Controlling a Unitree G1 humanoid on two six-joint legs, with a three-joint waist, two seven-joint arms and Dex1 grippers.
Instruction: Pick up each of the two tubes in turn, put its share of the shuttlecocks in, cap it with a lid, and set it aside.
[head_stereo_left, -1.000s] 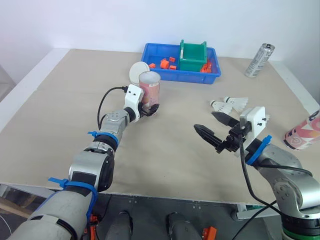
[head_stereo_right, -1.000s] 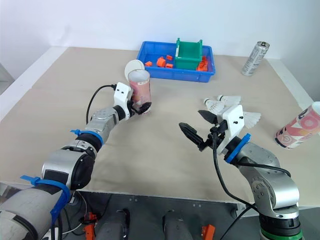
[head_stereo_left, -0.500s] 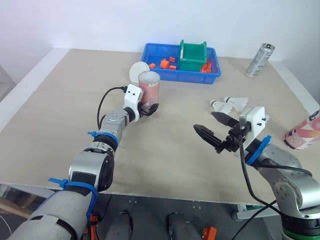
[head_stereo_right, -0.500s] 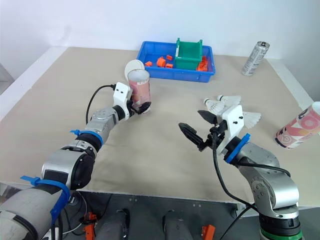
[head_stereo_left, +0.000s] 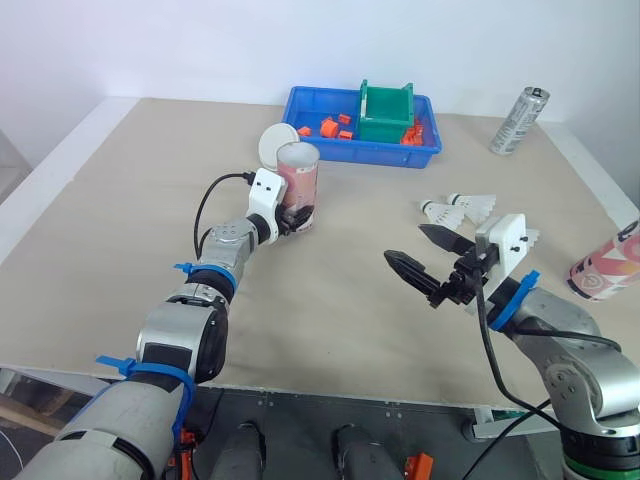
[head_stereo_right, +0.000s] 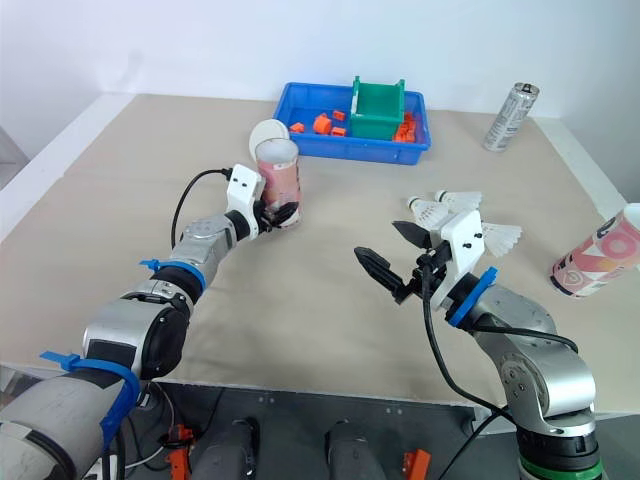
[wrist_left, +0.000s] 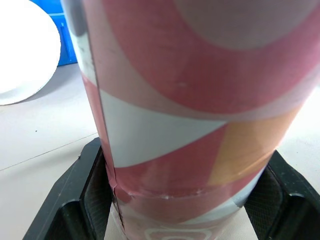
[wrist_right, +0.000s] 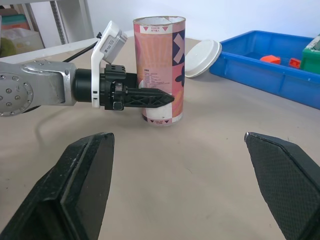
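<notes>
A pink patterned tube (head_stereo_left: 298, 182) stands upright on the table, open end up, left of centre. My left gripper (head_stereo_left: 297, 216) is shut on its lower part, with a black finger (wrist_left: 82, 190) pressed against each side. A white lid (head_stereo_left: 271, 144) leans just behind the tube. My right gripper (head_stereo_left: 422, 256) hovers open and empty above the table at the right, pointing toward the tube (wrist_right: 159, 70). White shuttlecocks (head_stereo_left: 460, 208) lie just beyond the right gripper. A second pink tube (head_stereo_left: 603, 268) stands upright at the right edge.
A blue bin (head_stereo_left: 360, 152) at the back holds orange parts and a green box (head_stereo_left: 386, 108). A silver can (head_stereo_left: 519, 120) stands at the back right. Bare tabletop stretches between the two grippers and toward the front edge.
My right gripper has edged slightly to the left. The left gripper's fingers have now closed on the tube, which stays in place.
</notes>
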